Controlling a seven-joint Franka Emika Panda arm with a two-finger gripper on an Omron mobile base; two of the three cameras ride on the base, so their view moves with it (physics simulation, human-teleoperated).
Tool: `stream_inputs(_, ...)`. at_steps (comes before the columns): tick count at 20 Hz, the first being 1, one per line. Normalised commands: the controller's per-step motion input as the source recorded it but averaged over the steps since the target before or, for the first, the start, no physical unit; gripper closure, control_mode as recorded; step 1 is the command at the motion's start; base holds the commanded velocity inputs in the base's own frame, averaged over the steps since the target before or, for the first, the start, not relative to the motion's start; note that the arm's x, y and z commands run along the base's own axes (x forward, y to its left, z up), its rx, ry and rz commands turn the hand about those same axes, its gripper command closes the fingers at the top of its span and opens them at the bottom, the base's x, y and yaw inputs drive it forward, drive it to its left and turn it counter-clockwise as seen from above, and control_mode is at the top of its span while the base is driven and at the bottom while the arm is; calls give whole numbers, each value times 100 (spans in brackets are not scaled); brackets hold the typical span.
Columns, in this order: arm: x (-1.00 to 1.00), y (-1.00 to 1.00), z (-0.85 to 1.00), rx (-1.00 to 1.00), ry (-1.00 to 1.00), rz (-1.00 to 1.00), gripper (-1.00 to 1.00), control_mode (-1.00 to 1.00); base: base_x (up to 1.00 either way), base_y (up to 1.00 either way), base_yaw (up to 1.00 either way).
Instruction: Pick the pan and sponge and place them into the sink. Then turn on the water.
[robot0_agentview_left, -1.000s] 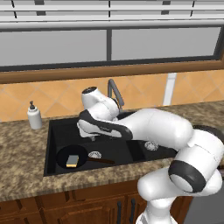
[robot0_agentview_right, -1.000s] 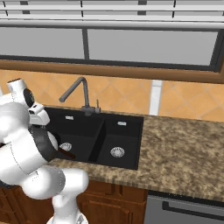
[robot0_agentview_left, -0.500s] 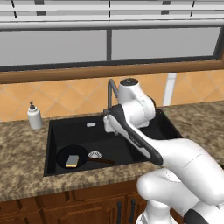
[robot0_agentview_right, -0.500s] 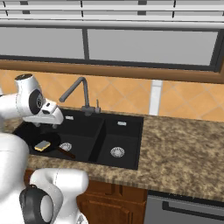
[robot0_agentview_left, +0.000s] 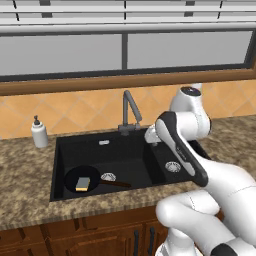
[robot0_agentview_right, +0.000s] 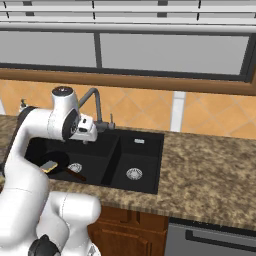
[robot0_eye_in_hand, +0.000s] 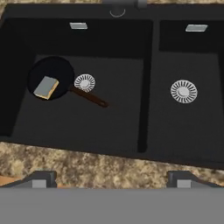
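Currently, end effector (robot0_eye_in_hand: 111, 179): open, empty, above the black double-basin sink (robot0_eye_in_hand: 148, 70).
Small black frying pan (robot0_eye_in_hand: 50, 78): larger basin, ahead-left of it.
Yellow-grey rectangular sponge (robot0_eye_in_hand: 46, 87): inside pan.

left base: behind-left of arm, facing forward and down at sink (robot0_agentview_left: 145, 155) | right base: behind-right, same sink (robot0_agentview_right: 117, 152) from the other side | hand: close above, looking down into both basins (robot0_eye_in_hand: 146, 87)
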Motion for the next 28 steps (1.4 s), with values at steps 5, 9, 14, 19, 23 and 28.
stream_inputs(5,40,-73,6,13,-8,11,-100,-100,0,0,0)
stream_inputs(9,42,-69,0,13,-9,3,-100,-100,0,0,0)
stream_inputs(14,51,-34,0,11,-22,0,-100,-100,0,0,0)
stream_inputs(19,67,-9,0,6,-23,0,-100,-100,0,0,0)
stream_inputs(23,71,-1,0,1,-22,0,-100,-100,0,0,0)
stream_inputs(28,61,-9,-1,3,-23,1,-100,-100,0,0,0)
